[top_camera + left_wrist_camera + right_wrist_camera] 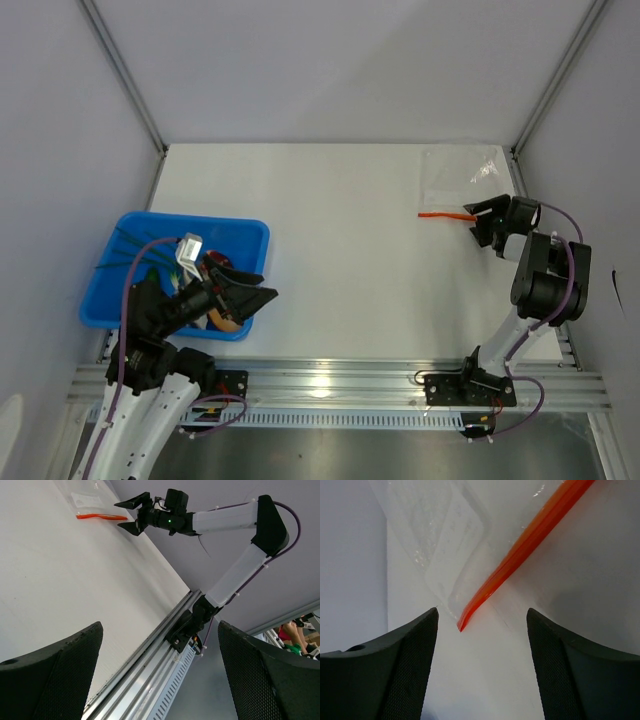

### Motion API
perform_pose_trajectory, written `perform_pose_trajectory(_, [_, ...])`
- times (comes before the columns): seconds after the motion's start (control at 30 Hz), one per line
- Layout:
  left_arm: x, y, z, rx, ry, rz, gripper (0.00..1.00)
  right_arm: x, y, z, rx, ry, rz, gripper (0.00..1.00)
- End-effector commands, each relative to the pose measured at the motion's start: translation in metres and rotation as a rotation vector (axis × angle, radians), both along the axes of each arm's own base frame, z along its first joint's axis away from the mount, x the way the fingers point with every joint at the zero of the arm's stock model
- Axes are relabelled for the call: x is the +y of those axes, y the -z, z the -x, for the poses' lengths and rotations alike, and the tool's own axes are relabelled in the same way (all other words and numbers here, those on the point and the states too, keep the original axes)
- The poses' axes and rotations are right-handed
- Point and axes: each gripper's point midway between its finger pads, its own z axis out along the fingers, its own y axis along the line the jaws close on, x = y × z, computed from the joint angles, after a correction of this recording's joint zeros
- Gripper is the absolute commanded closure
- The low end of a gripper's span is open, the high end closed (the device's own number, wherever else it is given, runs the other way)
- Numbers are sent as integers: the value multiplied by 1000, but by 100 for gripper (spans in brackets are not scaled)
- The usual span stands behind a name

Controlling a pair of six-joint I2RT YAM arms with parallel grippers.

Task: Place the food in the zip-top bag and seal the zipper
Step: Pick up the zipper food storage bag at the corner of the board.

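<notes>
The clear zip-top bag [460, 172] lies flat at the far right of the table, its red-orange zipper [444, 214] along the near edge. My right gripper [474, 222] sits low at the zipper's right end. In the right wrist view the zipper [520, 545] runs down to a tip just ahead of the gripper [482, 612], whose jaws stand apart without touching it. At the left, the food lies in a blue tray [110, 300]: a meat slab [230, 322] mostly hidden under my arm and green stalks [130, 250]. My left gripper [262, 285] hovers open and empty over the tray's right side.
An aluminium rail [330, 375] runs along the near table edge between the arm bases. Grey walls close in on both sides and at the back. The left wrist view looks across the table at the right arm [235, 545] and the bag [82, 497].
</notes>
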Motion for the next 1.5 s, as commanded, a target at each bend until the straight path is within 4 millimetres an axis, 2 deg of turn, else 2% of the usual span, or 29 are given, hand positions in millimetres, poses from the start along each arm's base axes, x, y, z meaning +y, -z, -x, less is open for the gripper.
perform_pose_trajectory(0.0, [-2, -2, 0, -20, 18, 0, 3, -3, -4, -15, -102, 43, -84, 27])
perform_pose_trajectory(0.07, [-2, -2, 0, -18, 17, 1, 4, -1, 5, -14, -107, 55, -119, 28])
perform_pose_trajectory(0.2, [-3, 0, -3, -10, 12, -2, 4, -2, 2, -20, -173, 81, -167, 34])
perform_pose_trajectory(0.27, [-3, 2, -4, -2, 12, 0, 4, -1, 1, -24, -207, 78, -193, 44])
perform_pose_trajectory(0.33, [-4, 3, -4, 3, 20, 4, 4, -2, 4, -25, -216, 99, -233, 45])
perform_pose_trajectory(0.37, [-4, 3, -4, 4, 20, 5, 4, -3, 13, -25, -197, 114, -244, 45])
perform_pose_trajectory(0.6, [-7, 8, -6, 23, 32, 2, 5, -8, 24, -31, -230, 139, -301, 51])
perform_pose_trajectory(0.63, [-7, 9, -6, 24, 34, 3, 6, -8, 24, -32, -239, 139, -305, 57])
perform_pose_trajectory(0.73, [-8, 11, -8, 31, 37, 1, 8, -10, 18, -34, -275, 137, -322, 59])
perform_pose_trajectory(0.87, [-9, 14, -10, 37, 41, -6, 9, -13, 11, -40, -287, 130, -317, 66])
perform_pose_trajectory(1.03, [-11, 21, -12, 66, 57, -24, 12, -19, 13, -50, -281, 132, -317, 76])
perform_pose_trajectory(1.27, [-14, 22, -16, 93, 67, -43, 15, -22, 18, -65, -263, 115, -304, 80])
perform_pose_trajectory(1.3, [-16, 26, -16, 108, 75, -56, 16, -23, 20, -67, -260, 112, -305, 82])
perform_pose_trajectory(1.33, [-17, 21, -16, 100, 78, -58, 16, -21, 15, -72, -275, 102, -302, 90])
perform_pose_trajectory(1.4, [-23, 21, -15, 109, 97, -81, 19, -17, 8, -77, -291, 75, -292, 100])
perform_pose_trajectory(1.47, [-27, 17, -18, 108, 87, -96, 20, -8, -2, -80, -302, 47, -286, 100])
